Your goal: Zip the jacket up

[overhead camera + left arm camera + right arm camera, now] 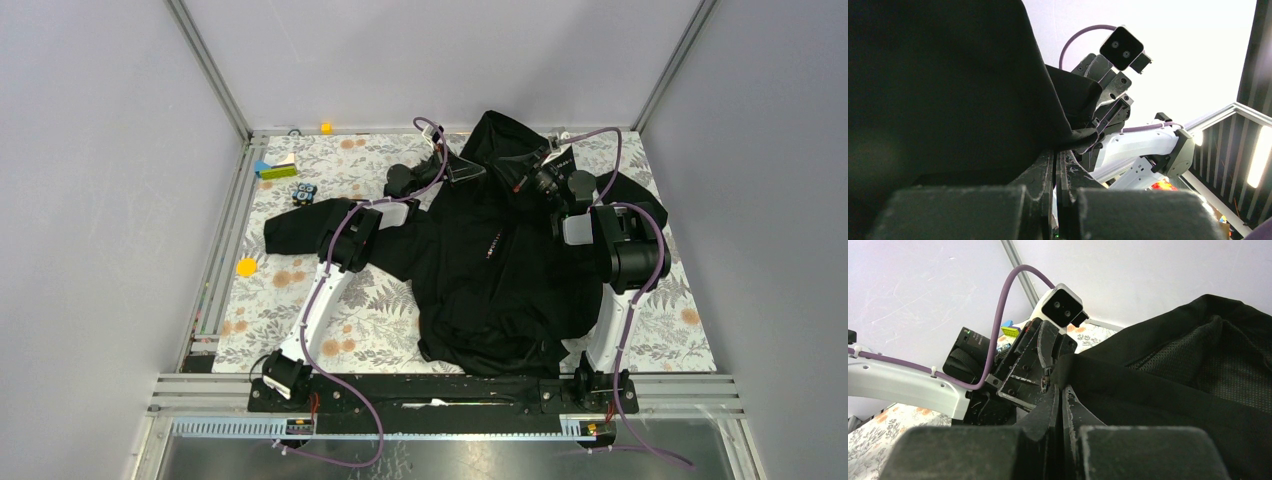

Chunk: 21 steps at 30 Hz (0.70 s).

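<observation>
The black jacket (490,280) lies spread on the flowered table, hood at the far end, with tiny coloured marks (491,245) at mid-chest. My left gripper (455,168) is at the left of the collar and my right gripper (528,178) is at its right, facing each other. In the left wrist view the jaws (1055,150) are shut on an edge of the jacket's fabric (948,90). In the right wrist view the jaws (1058,386) are shut on the jacket's fabric (1173,390), close to the left gripper (1040,365). The zipper is hidden.
A yellow-green block (281,171), a dark blue-dotted item (305,192) and a yellow disc (246,267) lie on the table's left side. A small yellow cube (326,127) sits at the back edge. Metal frame rails border the table.
</observation>
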Each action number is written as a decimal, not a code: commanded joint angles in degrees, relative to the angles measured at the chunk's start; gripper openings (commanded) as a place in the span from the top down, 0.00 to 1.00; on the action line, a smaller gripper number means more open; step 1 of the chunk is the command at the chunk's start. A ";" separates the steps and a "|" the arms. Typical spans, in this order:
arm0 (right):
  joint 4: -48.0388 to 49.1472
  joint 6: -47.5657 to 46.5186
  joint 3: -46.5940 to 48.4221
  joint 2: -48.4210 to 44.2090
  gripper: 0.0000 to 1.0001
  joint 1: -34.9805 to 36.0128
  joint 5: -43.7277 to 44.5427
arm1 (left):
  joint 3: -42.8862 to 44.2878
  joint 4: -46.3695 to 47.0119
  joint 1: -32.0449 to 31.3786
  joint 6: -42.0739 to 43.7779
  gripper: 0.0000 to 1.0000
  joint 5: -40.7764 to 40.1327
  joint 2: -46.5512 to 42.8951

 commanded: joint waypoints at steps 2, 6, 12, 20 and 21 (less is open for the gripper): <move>10.46 -1.18 2.21 -0.15 1.00 1.33 -0.96 | 1.70 3.79 -1.19 1.95 1.00 1.65 -1.34; 10.57 -1.82 1.39 -1.12 1.00 1.83 0.19 | 0.95 1.73 -1.53 3.34 1.00 1.36 -1.76; 10.49 -5.20 -1.73 -3.73 1.00 2.87 3.74 | -2.53 -2.43 -2.21 6.95 1.00 -1.15 -3.81; 10.48 -6.63 -2.44 -3.85 1.00 3.40 7.07 | -6.11 -3.54 -2.48 8.89 1.00 -3.73 -5.74; 10.46 -6.82 -2.74 -4.05 1.00 3.43 8.00 | -7.13 -3.82 -2.54 9.57 1.00 -4.46 -6.33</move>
